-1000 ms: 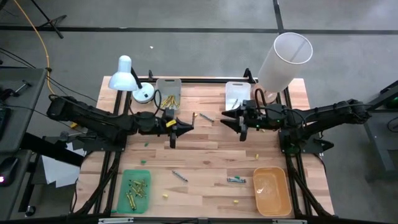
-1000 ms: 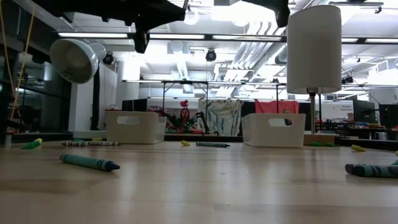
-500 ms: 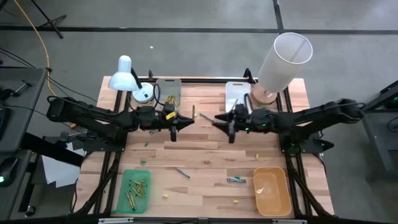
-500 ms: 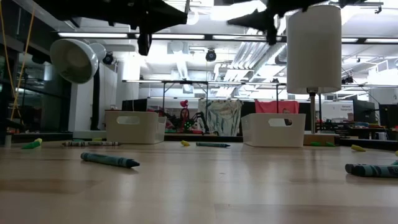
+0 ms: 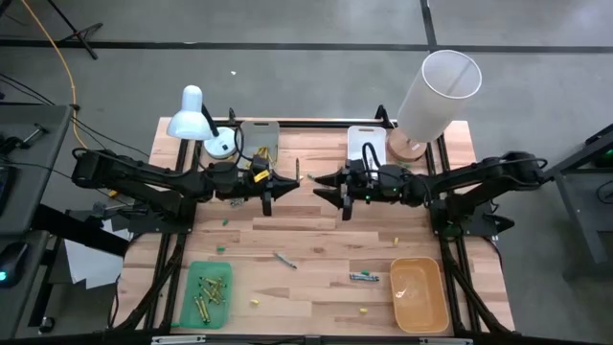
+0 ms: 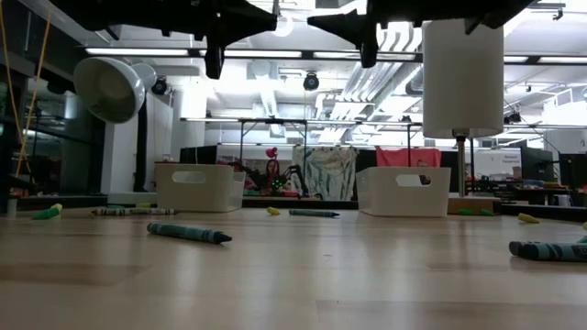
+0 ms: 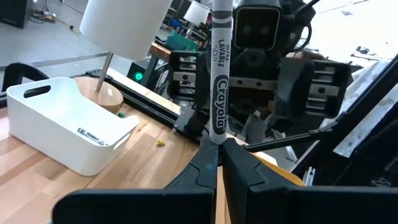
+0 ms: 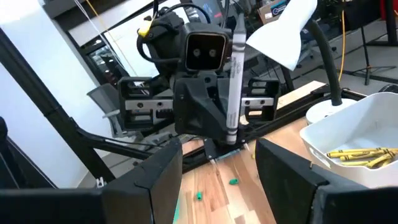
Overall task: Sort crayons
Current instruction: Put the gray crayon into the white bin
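My left gripper (image 5: 285, 185) is shut on a grey crayon (image 7: 218, 74), which stands about upright above the table's middle. The crayon also shows in the right wrist view (image 8: 233, 81). My right gripper (image 5: 326, 182) is open and empty. It faces the left gripper from the table's right, a short way from the crayon. A teal crayon (image 5: 283, 260) lies on the table nearer the front and shows in the low view (image 6: 191, 234). More teal crayons (image 5: 364, 277) lie to its right. My left gripper pinches the grey crayon's lower end (image 7: 216, 135) between its two fingertips. The fingers come level from the table's left and lie across the crayon. The crayon stands up from the fingertips, lifted clear of the table.
A tray (image 5: 260, 144) with yellow crayons and a white tray (image 5: 366, 144) stand at the far edge. A green tray (image 5: 209, 292) and an orange tray (image 5: 420, 292) stand at the front. A desk lamp (image 5: 196, 120) stands far left and a tall white cylinder (image 5: 436, 91) far right.
My right gripper has gone toward the table's left, closing in on the left gripper and the held crayon, and has stayed open. The loose teal crayon has moved along the table, a little toward the right and far edges.
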You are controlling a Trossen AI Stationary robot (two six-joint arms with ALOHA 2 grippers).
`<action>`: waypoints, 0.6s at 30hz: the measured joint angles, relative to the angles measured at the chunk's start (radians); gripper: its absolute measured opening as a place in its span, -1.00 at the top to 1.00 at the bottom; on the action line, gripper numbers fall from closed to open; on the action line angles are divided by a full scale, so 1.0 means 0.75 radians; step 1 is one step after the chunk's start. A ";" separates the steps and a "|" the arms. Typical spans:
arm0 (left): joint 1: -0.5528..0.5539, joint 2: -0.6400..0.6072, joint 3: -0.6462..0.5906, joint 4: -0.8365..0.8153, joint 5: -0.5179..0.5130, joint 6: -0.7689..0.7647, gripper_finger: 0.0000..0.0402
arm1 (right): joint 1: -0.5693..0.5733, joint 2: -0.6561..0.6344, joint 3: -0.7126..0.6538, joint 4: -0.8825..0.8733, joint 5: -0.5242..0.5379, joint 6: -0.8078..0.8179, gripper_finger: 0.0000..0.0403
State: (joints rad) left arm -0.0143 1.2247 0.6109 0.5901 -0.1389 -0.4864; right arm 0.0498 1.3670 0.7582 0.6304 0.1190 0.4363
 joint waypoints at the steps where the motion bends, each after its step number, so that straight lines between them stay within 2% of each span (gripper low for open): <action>1: 0.000 0.000 0.000 0.000 -0.001 0.000 1.00 | -0.007 -0.002 0.000 0.005 -0.016 0.000 0.02; 8: 0.000 0.000 0.000 -0.001 -0.002 0.000 1.00 | -0.017 -0.002 0.000 0.010 -0.066 0.000 0.02; 18: 0.000 0.028 0.014 0.030 -0.020 0.024 1.00 | -0.016 0.020 0.000 0.071 -0.048 0.072 0.02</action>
State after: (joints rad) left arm -0.0143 1.2460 0.6218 0.6126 -0.1540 -0.4683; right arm 0.0380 1.3823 0.7582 0.6840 0.0828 0.4905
